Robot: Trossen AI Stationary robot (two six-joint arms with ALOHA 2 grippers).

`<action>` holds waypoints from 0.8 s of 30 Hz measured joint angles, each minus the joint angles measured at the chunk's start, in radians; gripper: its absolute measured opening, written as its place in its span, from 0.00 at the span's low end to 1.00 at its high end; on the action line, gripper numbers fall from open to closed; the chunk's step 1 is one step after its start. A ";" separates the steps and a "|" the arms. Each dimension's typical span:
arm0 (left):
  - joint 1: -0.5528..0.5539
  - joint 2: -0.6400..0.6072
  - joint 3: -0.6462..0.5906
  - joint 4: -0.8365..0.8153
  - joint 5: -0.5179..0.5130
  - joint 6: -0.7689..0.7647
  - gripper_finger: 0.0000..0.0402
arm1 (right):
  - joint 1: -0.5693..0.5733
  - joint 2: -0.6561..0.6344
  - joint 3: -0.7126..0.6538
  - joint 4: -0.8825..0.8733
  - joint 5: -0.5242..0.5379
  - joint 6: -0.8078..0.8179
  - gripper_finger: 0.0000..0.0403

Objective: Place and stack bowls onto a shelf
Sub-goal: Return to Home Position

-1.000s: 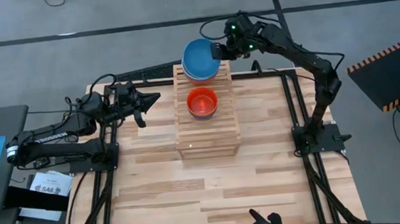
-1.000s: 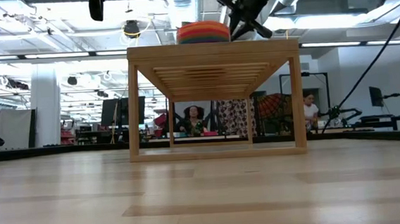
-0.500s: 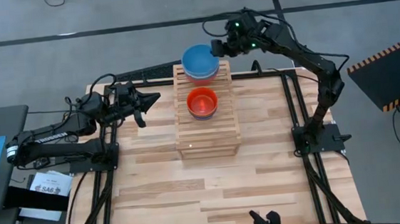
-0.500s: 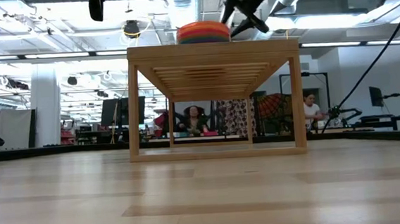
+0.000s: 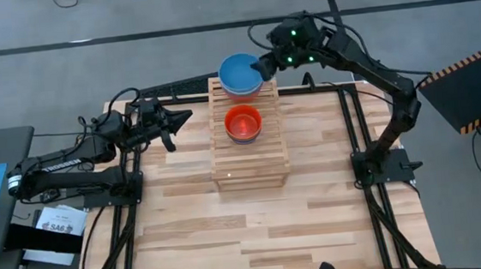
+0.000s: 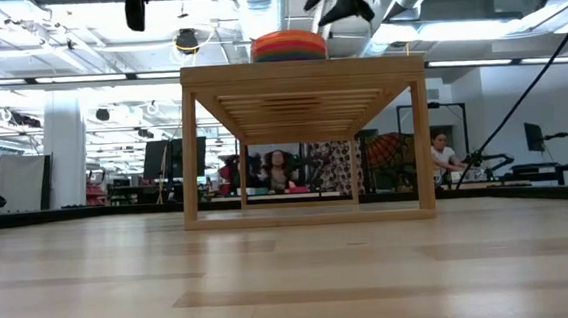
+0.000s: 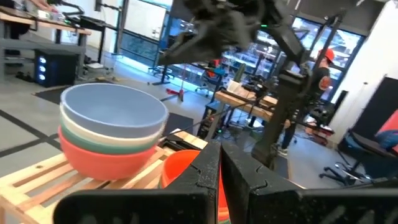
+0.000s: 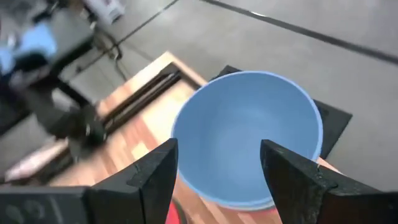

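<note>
- Blue bowl: it sits mouth-up as the top of a nested stack on the far end of the shelf. It lies just ahead of and below my right gripper, clear of both fingers.
- Right gripper, wrist view: the fingers are spread wide with nothing between them. The bowl's hollow shows in the gap beyond the tips.
- Left gripper: it waits well to the side of the shelf. Its fingers are pressed nearly together and hold nothing.
- Red stack: smaller bowls are nested on the nearer part of the same flat top, farther from the right fingers than the blue bowl.
- Handling, as I judge it: the bowl is thin plastic, so light and stiff. It is also glossy, so likely to slip in a flat pinch. I would take it at the rim, one finger inside the wall and one outside.
- Orientation: the bowl opens straight up and looks level on the bowls beneath it. Being round, it has no long axis; its only axis is the vertical one through its centre.
</note>
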 joint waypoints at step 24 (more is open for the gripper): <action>0.001 0.000 0.000 0.000 -0.070 0.088 0.00 | 0.013 -0.314 -0.664 0.643 -0.026 -0.060 0.08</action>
